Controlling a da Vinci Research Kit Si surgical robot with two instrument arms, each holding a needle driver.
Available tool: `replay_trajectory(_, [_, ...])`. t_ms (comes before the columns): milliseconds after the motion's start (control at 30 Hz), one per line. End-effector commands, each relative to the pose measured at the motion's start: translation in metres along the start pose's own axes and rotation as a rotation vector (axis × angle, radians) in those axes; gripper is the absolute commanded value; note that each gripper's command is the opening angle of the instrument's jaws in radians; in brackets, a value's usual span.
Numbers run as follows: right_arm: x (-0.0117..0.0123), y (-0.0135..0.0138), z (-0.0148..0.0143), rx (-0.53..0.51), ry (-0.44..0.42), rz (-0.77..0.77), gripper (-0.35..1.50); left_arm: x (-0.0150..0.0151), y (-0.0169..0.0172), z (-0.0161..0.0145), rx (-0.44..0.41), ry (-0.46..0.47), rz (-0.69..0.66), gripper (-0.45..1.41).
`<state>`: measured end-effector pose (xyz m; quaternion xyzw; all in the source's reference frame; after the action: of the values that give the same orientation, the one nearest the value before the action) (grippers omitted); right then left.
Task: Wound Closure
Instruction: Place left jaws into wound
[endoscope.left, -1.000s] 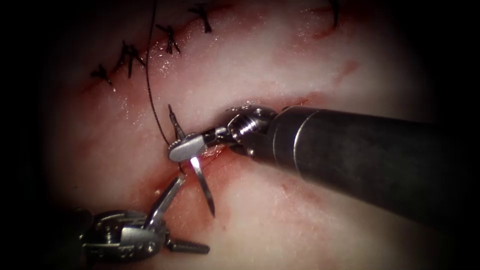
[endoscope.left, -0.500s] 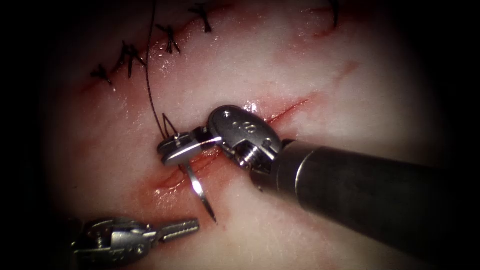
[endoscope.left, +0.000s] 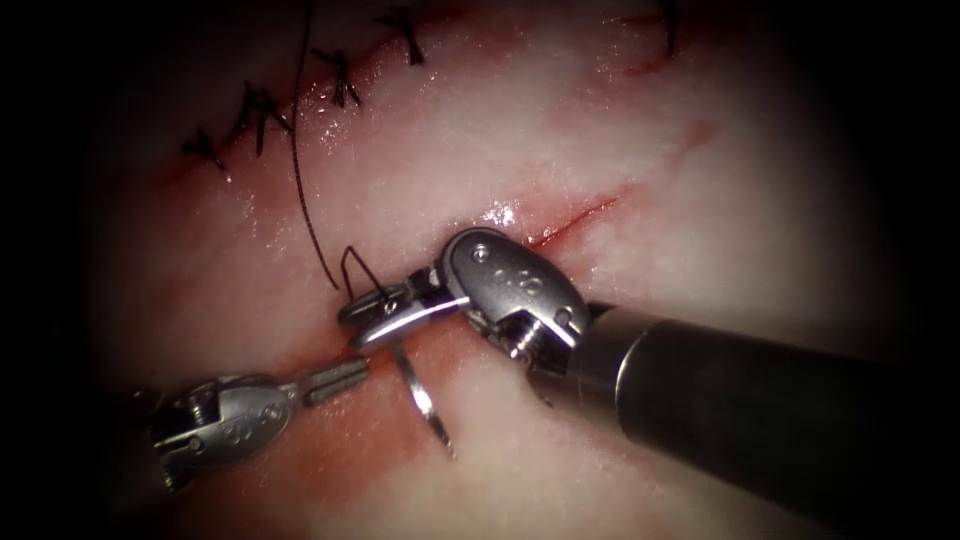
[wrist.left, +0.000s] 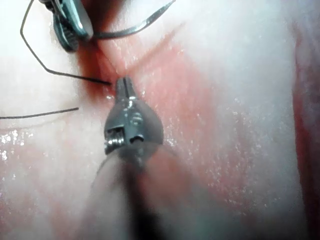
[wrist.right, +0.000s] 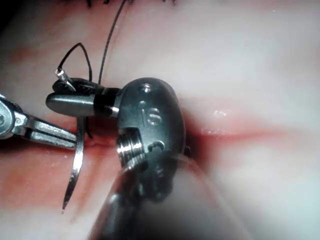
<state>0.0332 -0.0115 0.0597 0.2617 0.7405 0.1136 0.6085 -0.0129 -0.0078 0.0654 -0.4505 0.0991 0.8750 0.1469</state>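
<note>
My right tool (endoscope.left: 358, 322) comes in from the right and is shut on the curved needle (endoscope.left: 420, 395) close to its tail end. The needle hangs over the cut (endoscope.left: 575, 215) and stands out of the tissue (endoscope.left: 600, 130); its tip points down over the right side. In the right wrist view the needle (wrist.right: 77, 155) crosses under the right tool's shut jaws (wrist.right: 54, 101). Black thread (endoscope.left: 300, 190) loops from the tail up past the stitches. My left tool (endoscope.left: 358, 369) lies low on the left along the cut, shut, with nothing seen in it. Its tip (wrist.left: 124, 83) is near the thread (wrist.left: 75, 75).
Several tied stitches (endoscope.left: 340, 80) with short cut ends close an upper cut. Red fluid (endoscope.left: 340, 430) stains the tissue around the open cut's lower end. The right tool's thick shaft (endoscope.left: 760, 400) covers the lower right.
The left tool's jaws closed, drew back low, then moved up to the cut beside the needle. The right tool rolled its wrist and shifted slightly down and right, still holding the needle.
</note>
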Motion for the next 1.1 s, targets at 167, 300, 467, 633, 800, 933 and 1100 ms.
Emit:
replay_trajectory(167, [-0.0003,0.0009,0.0006,-0.019,0.012,-0.016,-0.35,-0.0012,0.0008,0.0021,-0.032,-0.074,0.035,-0.45])
replay_trajectory(300, [-0.0002,0.0011,0.0005,-0.032,0.015,-0.020,-0.35,-0.0021,0.0003,0.0026,-0.026,-0.088,0.039,-0.45])
replay_trajectory(467, [-0.0002,0.0014,0.0006,-0.039,0.013,-0.073,-0.35,-0.0029,-0.0014,0.0029,0.070,-0.162,0.025,-0.45])
replay_trajectory(633, [-0.0006,0.0021,0.0007,-0.049,0.010,-0.151,-0.35,-0.0038,-0.0022,0.0029,0.110,-0.196,0.026,-0.45])
replay_trajectory(800, [-0.0007,0.0028,0.0007,-0.054,0.009,-0.181,-0.35,-0.0044,-0.0024,0.0029,0.128,-0.223,0.036,-0.45])
replay_trajectory(933, [-0.0003,0.0034,0.0009,-0.065,0.012,-0.206,-0.35,-0.0049,-0.0024,0.0033,0.052,-0.286,0.071,-0.45])
replay_trajectory(1100, [-0.0001,0.0047,0.0018,-0.081,0.012,-0.251,-0.35,-0.0057,-0.0017,0.0039,-0.095,-0.387,0.057,-0.45])
